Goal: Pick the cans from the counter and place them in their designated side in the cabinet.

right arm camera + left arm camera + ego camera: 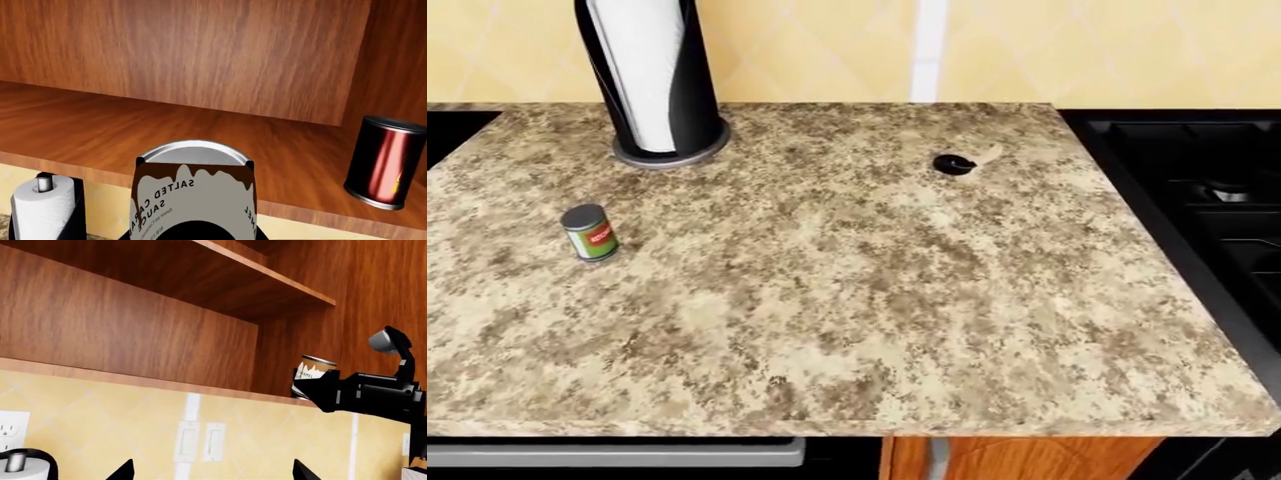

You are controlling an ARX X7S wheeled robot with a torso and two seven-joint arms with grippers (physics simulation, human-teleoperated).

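The right pincer [319,386] is clamped on the white salted caramel sauce can [193,192], which has a brown dripping band under its grey lid; it holds the can upright at the front edge of the wooden cabinet's [133,325] bottom shelf [100,130], toward the cabinet's right side wall. In the left wrist view the black pincer and its arm reach in from the side with the can's label just visible between the jaws. Deeper on the same shelf, near the right wall, a dark red can [383,162] stands upright, well apart from the held one. The short green can [590,232] with a red label stands upright on the speckled counter [868,300], toward its left side and in front of the black paper towel holder [654,75], apart from it. A small black object [954,164] lies near the counter's back edge; what it is cannot be told. The black stove top [1201,200] borders the counter on the right. Of the left pincer [210,471] only two black fingertips show, standing wide apart with nothing between them, pointing at the yellow tiled backsplash [100,410] with its white switches [200,441] and outlet [12,429].
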